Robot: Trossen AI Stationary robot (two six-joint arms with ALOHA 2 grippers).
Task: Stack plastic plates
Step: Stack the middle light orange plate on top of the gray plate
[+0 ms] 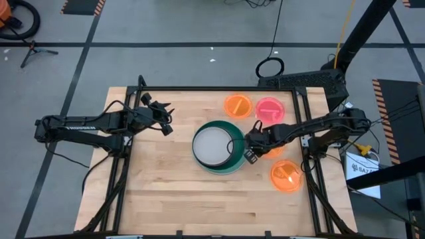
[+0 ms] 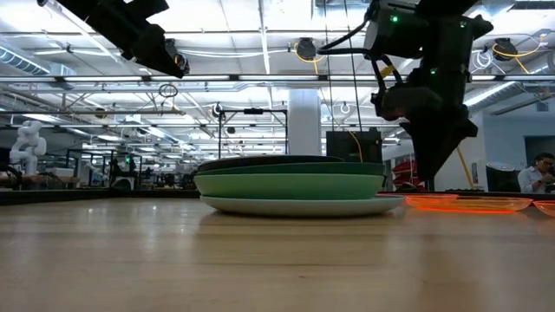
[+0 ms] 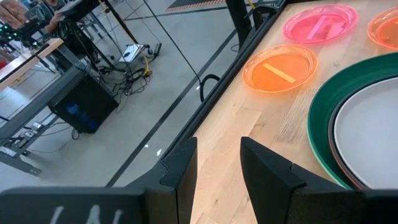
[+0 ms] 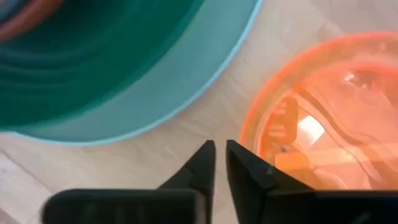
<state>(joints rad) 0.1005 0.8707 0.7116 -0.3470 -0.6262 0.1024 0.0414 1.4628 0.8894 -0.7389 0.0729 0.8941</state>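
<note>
A stack of large plates is lying flat near the middle of the worktop, a pale plate on top being ringed by dark green and light green rims, with a light blue rim showing at the bottom in the right wrist view. The right gripper is being held low just beside the stack's right edge, over the gap between the stack and a small translucent orange plate; its fingers are standing only slightly apart, with nothing seen between them. That orange plate is lying flat, mostly hidden under the right arm in the high view. Three more small divided plates are lying flat around it: an orange one and a pink one toward the far edge, and another orange one nearer the front. The left gripper is being held above the worktop, well apart from the stack on its left, its fingers parted and empty.
</note>
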